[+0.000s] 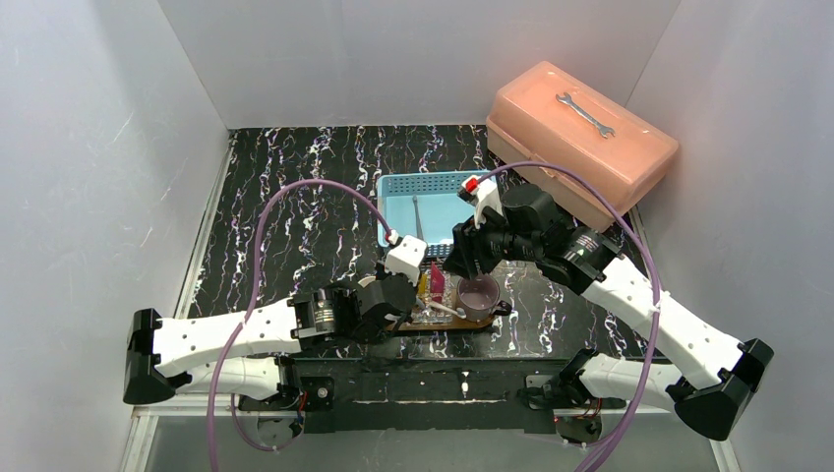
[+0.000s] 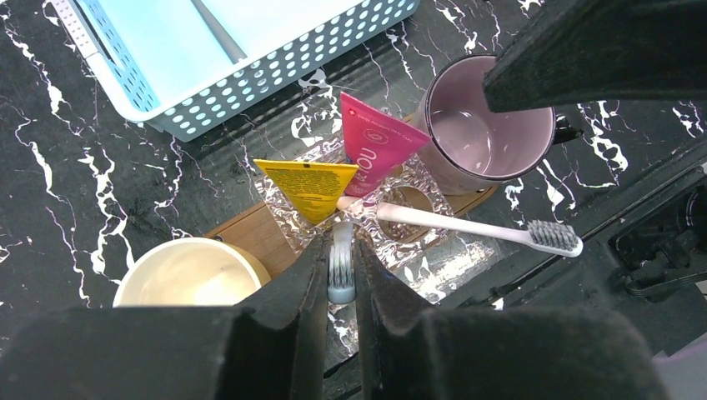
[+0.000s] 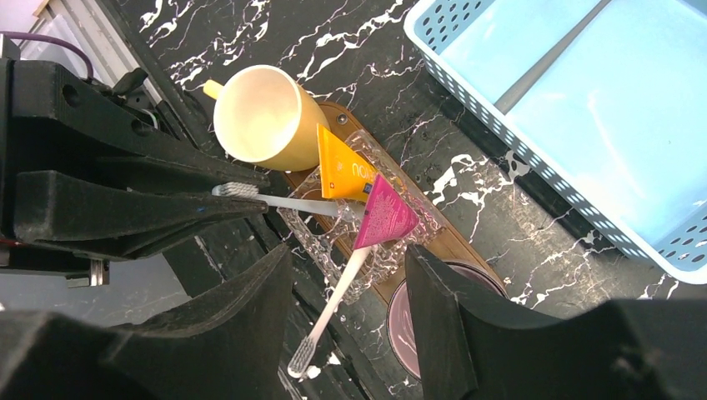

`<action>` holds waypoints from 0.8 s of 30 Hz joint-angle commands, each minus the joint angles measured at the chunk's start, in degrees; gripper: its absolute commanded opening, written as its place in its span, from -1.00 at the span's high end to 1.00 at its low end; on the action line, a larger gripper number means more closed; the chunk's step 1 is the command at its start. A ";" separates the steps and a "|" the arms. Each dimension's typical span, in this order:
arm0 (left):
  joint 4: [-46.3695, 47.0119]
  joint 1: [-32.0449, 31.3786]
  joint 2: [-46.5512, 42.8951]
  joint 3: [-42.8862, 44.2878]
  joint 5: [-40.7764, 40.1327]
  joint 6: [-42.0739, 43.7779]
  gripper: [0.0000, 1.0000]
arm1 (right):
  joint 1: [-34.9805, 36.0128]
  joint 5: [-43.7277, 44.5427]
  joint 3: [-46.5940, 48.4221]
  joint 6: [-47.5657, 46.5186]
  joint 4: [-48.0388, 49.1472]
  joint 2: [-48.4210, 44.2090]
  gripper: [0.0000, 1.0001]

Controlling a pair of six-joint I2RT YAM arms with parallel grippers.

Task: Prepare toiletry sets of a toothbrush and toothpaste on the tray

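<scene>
**Pinched by the head, aimed at the set**

We see the left gripper (image 2: 340, 279) with jaws nearly shut on a toothbrush (image 2: 340, 254) by its bristle head. Its handle points to twelve o'clock, toward the yellow toothpaste (image 2: 310, 187) leaning in the clear container (image 2: 421, 254) on the tray (image 2: 250, 233), probably to pair them. At two o'clock the right gripper (image 3: 348, 258) hangs half-open and empty over the purple cup (image 2: 492, 125).

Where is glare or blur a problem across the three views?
Top external: evenly lit and sharp. Left wrist: its own jaws are dark and soft in the foreground, and the clear container sparkles with small highlights. Right wrist: the near jaws are blurred, and the basket floor is bright, close to washed out.
</scene>
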 commanded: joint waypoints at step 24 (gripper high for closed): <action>-5.38 -3.49 -1.67 3.10 -4.72 0.92 0.13 | -0.03 1.42 0.32 1.28 0.64 -2.79 -0.25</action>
